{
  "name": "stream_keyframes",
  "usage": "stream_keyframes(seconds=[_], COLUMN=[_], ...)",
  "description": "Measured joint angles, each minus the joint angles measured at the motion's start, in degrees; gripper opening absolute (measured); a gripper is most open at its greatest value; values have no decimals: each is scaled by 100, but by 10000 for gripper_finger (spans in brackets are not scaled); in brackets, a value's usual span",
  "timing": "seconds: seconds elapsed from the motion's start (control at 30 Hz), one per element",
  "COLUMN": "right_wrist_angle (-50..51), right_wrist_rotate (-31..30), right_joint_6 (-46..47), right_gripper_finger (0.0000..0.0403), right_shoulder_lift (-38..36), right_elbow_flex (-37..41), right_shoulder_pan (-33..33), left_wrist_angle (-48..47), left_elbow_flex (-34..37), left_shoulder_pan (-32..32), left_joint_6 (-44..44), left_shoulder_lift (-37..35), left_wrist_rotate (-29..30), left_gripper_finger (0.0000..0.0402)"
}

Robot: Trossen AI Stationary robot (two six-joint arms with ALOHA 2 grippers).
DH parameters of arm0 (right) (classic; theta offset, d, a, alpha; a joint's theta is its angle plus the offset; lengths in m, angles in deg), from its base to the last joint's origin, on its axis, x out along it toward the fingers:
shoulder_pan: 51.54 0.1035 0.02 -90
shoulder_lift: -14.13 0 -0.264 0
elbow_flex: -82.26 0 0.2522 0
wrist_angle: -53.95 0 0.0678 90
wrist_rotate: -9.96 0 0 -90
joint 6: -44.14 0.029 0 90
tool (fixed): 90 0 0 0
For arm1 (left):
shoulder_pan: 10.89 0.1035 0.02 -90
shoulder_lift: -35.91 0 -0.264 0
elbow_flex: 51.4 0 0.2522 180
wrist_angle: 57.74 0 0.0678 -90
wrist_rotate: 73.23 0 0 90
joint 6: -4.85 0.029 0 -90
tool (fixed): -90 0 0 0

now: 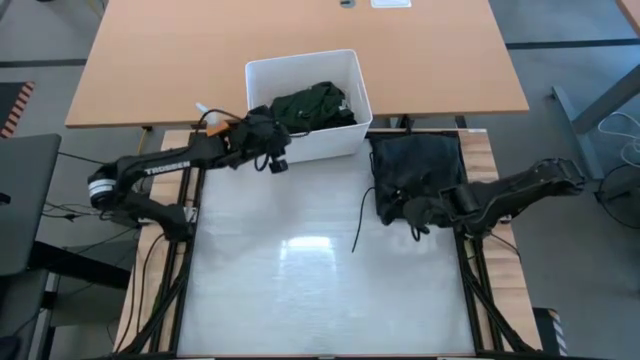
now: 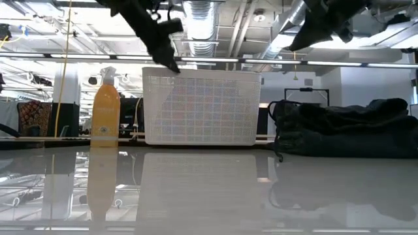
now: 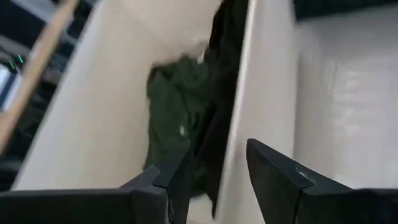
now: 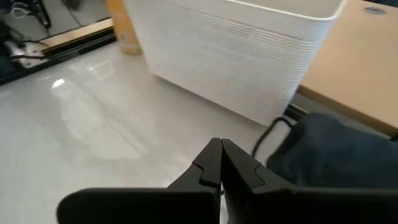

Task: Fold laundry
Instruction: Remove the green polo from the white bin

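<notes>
Left gripper hangs over the near-left rim of the bin, fingers parted and empty, pointed into the bin. Just below and ahead of it lies the green shirt, a crumpled soft heap against the bin's right wall, with black cloth draped beside it in the left wrist view. The heap has no clear long axis; I judge the reach to be a short drop forward and down, and the left arm is plainly the nearer one.

Right gripper has its fingers pressed together, holding nothing, raised above the table beside the dark trousers. These lie folded, a thick matte stack at the table's right edge, long axis running away from the robot, a cord trailing off toward the middle.

Bin walls are white ribbed plastic, stiff; the tabletop is glossy and pale. An orange bottle stands left of the bin.
</notes>
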State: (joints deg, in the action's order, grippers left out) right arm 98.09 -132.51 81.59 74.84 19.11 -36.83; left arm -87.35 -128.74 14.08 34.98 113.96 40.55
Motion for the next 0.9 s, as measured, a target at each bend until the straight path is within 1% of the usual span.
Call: stream_keyframes(seconds=[0.07,0.13,0.2,0.27,0.33,0.43,0.53,0.6,0.67,0.77,0.9], right_wrist_angle=[-13,-15,5,-18,-21,-75,-153,-190,-229,-225,-211], right_wrist_rotate=[6,8,28,29,53,92,95,98,100,162,178], right_joint_6=[1,7,44,58,71,110,110,110,110,110,110], right_gripper_finger=[28,28,29,29,29,29,29,29,29,29,29], right_shoulder_lift=[93,212,292,347,374,389,387,389,389,414,450], right_elbow_flex=[0,0,0,0,0,2,2,2,2,2,2], right_shoulder_pan=[110,202,253,266,265,261,242,241,244,290,378], left_wrist_angle=[-3,-18,-234,-792,-1563,-2160,-2177,-2091,-2103,-2218,-2777], left_elbow_flex=[2,0,-8,-140,-283,-408,-500,-590,-689,-824,-940], left_shoulder_pan=[123,155,155,127,126,124,130,133,131,131,134], left_joint_6=[-75,-85,-63,-84,-140,-233,-241,-207,-170,-49,-147], left_shoulder_lift=[72,78,80,79,67,69,4,-16,-12,-12,-12], left_wrist_rotate=[-135,-486,-753,-998,-1086,-696,-292,142,395,456,484], left_gripper_finger=[139,139,139,139,139,139,139,139,139,139,139])
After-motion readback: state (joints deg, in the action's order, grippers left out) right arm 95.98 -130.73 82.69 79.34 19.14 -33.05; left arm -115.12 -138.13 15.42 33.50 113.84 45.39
